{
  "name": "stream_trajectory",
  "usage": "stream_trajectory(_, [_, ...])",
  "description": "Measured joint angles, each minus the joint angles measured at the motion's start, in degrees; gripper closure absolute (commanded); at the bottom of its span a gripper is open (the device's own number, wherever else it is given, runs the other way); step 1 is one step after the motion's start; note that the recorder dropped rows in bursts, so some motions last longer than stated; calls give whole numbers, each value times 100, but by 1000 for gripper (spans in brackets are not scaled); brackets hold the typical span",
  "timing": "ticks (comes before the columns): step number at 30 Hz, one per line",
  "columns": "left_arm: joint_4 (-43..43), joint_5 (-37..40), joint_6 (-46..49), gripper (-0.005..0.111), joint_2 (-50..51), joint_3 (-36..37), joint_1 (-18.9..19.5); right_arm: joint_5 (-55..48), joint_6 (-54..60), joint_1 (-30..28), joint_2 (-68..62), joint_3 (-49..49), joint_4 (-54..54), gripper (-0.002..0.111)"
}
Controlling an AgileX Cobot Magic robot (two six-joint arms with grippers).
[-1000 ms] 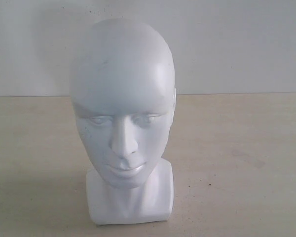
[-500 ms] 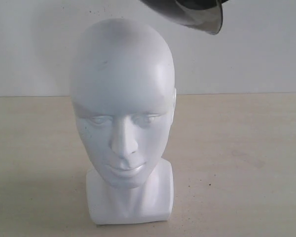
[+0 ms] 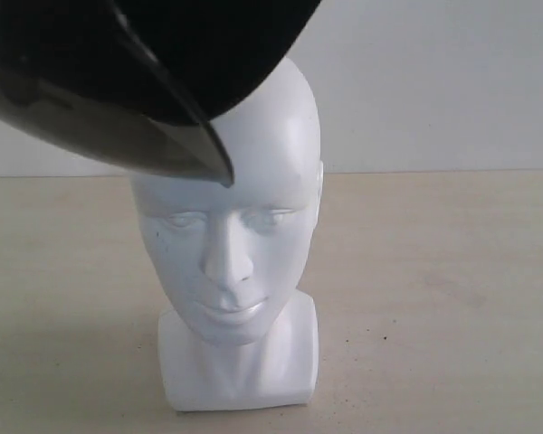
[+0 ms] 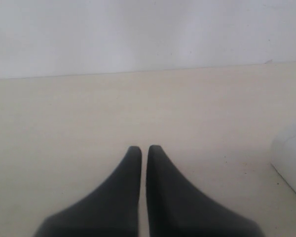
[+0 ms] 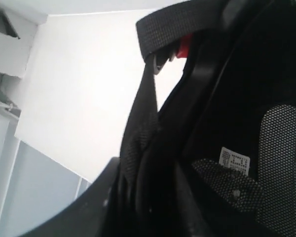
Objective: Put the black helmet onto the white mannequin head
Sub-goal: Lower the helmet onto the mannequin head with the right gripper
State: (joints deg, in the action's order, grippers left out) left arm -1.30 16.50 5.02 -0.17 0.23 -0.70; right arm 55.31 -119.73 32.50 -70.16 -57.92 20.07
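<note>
Rounded black helmet (image 3: 136,63) overlapping glossy white mannequin head (image 3: 231,262)

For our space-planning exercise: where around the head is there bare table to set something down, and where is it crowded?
Bare table lies on both sides of the white head, widest on the view's right, back to the wall. Crowded: above the head, where the black helmet covers its crown.

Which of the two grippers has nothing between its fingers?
The left gripper: its fingers are shut together above the table. The right wrist view is filled by the black helmet, seen from inside.
</note>
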Motion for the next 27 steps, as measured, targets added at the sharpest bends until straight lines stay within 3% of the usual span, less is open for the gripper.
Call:
stream_trajectory(7, [0,0,0,102,0,0,0,7,122,9,-5,794,-528,108])
stream_trajectory(17, [0,0,0,102,0,0,0,749,779,36,-5,2290,-2200,108])
stream_trajectory(27, [0,0,0,102,0,0,0,968,1333,59,23,3016,-3073,108])
